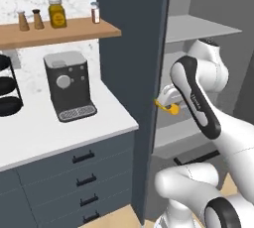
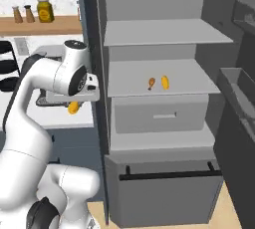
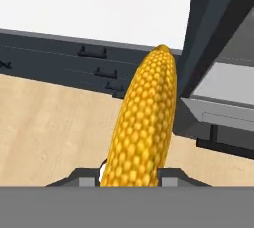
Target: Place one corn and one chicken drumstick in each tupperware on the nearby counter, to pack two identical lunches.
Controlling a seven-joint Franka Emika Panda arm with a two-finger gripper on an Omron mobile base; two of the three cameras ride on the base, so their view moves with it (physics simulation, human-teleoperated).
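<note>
**Op:** From the left base camera, where's the cob?

**Spotter:** Beside the dark fridge edge you see the gripper (image 1: pixel 167 104) with a corn (image 1: pixel 166 106) in it, a yellow bit poking out under the white hand. It hangs just past the end of the counter (image 1: pixel 59 133), above the floor. A coffee machine (image 1: pixel 68 86) stands on that counter, jars on the shelf (image 1: pixel 54 31) above.

**Op:** And the right base camera?

**Spotter:** There your gripper (image 2: pixel 75 102) sits left of the open fridge (image 2: pixel 159 98), the held cob (image 2: pixel 73 107) sticking down below the hand, in front of the counter's edge. Inside, on the middle fridge shelf, a drumstick (image 2: pixel 151 83) and a second corn (image 2: pixel 165 82) lie just beside each other, apart.

**Op:** Hand camera?

**Spotter:** You look straight along the cob (image 3: pixel 144 123). It rises from between the fingers (image 3: pixel 168 175), which are clamped narrow on its near end; its tip points at the counter's edge, with drawers (image 3: pixel 94 61) and wooden floor (image 3: pixel 54 123) below.
</note>
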